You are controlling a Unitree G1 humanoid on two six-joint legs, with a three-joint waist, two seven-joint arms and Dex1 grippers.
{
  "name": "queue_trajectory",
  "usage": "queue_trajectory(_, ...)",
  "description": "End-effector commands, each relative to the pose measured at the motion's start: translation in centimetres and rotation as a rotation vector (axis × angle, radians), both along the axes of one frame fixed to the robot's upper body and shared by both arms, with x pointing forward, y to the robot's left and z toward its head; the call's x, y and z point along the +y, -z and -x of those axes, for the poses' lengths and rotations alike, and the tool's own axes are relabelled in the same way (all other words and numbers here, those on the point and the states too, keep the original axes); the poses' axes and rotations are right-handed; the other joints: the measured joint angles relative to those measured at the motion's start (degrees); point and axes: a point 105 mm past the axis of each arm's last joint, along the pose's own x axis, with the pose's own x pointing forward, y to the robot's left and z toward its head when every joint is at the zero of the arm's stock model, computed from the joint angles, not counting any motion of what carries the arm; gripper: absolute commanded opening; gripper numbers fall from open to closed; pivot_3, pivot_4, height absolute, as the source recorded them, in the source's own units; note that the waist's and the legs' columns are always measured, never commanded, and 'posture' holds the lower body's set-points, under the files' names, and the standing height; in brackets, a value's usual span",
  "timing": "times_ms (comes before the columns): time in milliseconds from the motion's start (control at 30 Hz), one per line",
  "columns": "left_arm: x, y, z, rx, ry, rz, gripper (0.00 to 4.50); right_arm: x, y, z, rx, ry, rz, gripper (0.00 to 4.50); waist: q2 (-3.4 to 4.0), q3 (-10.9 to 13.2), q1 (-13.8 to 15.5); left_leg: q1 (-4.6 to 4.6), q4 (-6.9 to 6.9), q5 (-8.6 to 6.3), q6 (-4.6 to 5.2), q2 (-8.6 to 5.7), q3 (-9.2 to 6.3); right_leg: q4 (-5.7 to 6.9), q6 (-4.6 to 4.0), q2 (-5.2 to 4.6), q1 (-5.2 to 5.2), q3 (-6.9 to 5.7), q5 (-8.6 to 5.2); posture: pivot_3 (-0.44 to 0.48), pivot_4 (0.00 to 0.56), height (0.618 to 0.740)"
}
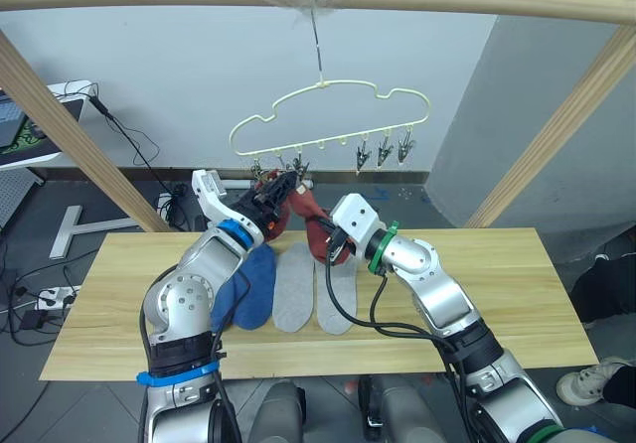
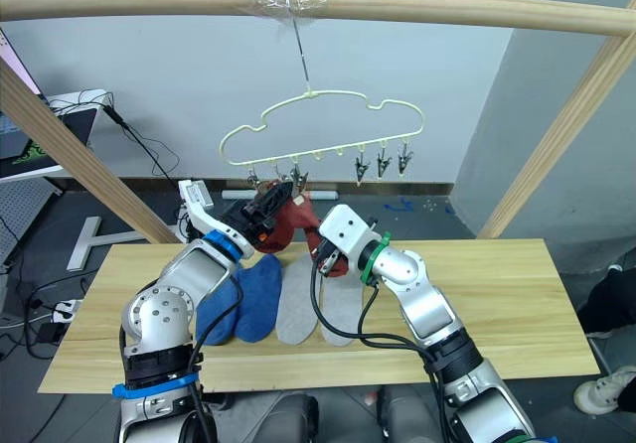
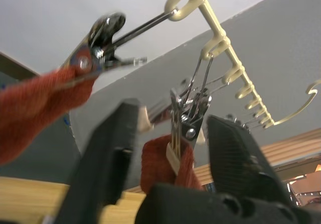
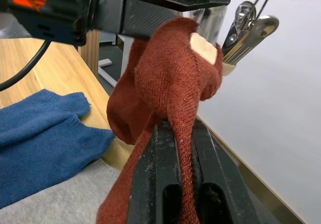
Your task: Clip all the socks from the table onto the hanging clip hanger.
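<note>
In the left eye view, the right gripper [image 1: 328,251] is pinching a rust-red sock [image 1: 310,222] over the table [image 1: 517,284], beneath the clip hanger [image 1: 328,115]. The left gripper [image 1: 281,197] is reaching up to the clips.

In the left wrist view, its fingers [image 3: 235,148] are standing apart around a clip [image 3: 184,117] that is biting the sock.

In the right wrist view, the closed fingers [image 4: 165,179] are gripping the sock's lower part.
</note>
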Motion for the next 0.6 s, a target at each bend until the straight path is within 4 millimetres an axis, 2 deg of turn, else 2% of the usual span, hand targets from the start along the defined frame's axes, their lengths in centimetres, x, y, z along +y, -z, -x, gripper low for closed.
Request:
queue_trajectory(33, 0.4, -1.7, 1.0, -0.062, 0.002, -0.022, 3.77, 0.6, -0.7, 0.4, 0.026, -0.031, -0.055, 0.0, -0.02, 0.04, -0.03, 0.0, -0.01, 0.0, 0.0, 0.01, 0.0, 0.0, 0.0, 0.0, -0.01, 0.0, 0.0, 0.058, 0.225, 0.74)
queue_trajectory(100, 0.9, -1.3, 2.1, -0.057, 0.029, -0.079, 4.42, 0.9, -0.7, 0.6, 0.072, -0.045, -0.096, 0.0, -0.02, 0.05, -0.24, 0.01, -0.04, 0.0, 0.0, 0.02, 0.0, 0.0, 0.0, 0.0, -0.01, 0.0, 0.0, 0.058, 0.225, 0.74)
queue_trajectory(200, 1.3, -1.2, 2.9, -0.054, 0.05, -0.104, 4.48, 1.1, -0.7, 0.7, 0.123, -0.046, -0.141, 0.0, 0.02, 0.12, -0.1, 0.04, -0.08, 0.0, 0.0, 0.08, -0.02, 0.03, -0.02, 0.02, -0.04, 0.0, -0.01, 0.058, 0.225, 0.74)
queue_trajectory(267, 2.4, -1.4, 3.4, -0.056, 0.046, -0.133, 4.48, 1.7, -0.9, 0.7, 0.215, -0.055, -0.228, 0.0, -0.02, 0.15, -0.01, 0.01, -0.06, 0.0, 0.0, 0.08, -0.07, 0.03, -0.03, 0.02, -0.04, -0.05, -0.01, 0.063, 0.229, 0.74)
queue_trajectory(300, 2.9, -1.5, 3.6, -0.056, 0.042, -0.147, 4.5, 2.0, -1.0, 0.8, 0.261, -0.062, -0.268, 0.57, -0.01, 0.19, 0.0, 0.01, -0.05, 0.0, 0.0, 0.08, -0.08, 0.03, -0.03, 0.02, -0.04, -0.04, -0.02, 0.063, 0.229, 0.74)
queue_trajectory(433, 3.1, -1.9, 3.8, -0.073, 0.041, -0.185, 4.5, 2.4, -0.9, 1.0, 0.32, -0.083, -0.279, 1.9, 0.05, 0.24, 0.44, 0.01, -0.05, 0.0, 0.0, 0.06, -0.09, 0.0, -0.04, 0.0, -0.03, -0.05, -0.02, 0.072, 0.23, 0.74)
queue_trajectory(600, 2.7, -1.7, 4.1, -0.077, 0.039, -0.226, 4.5, 1.2, 0.3, 1.1, 0.34, -0.071, -0.224, 3.68, 0.05, 0.24, 1.18, -0.09, -0.06, -0.01, 0.01, 0.01, -0.05, -0.2, -0.04, -0.04, -0.03, -0.03, -0.02, 0.079, 0.231, 0.74)
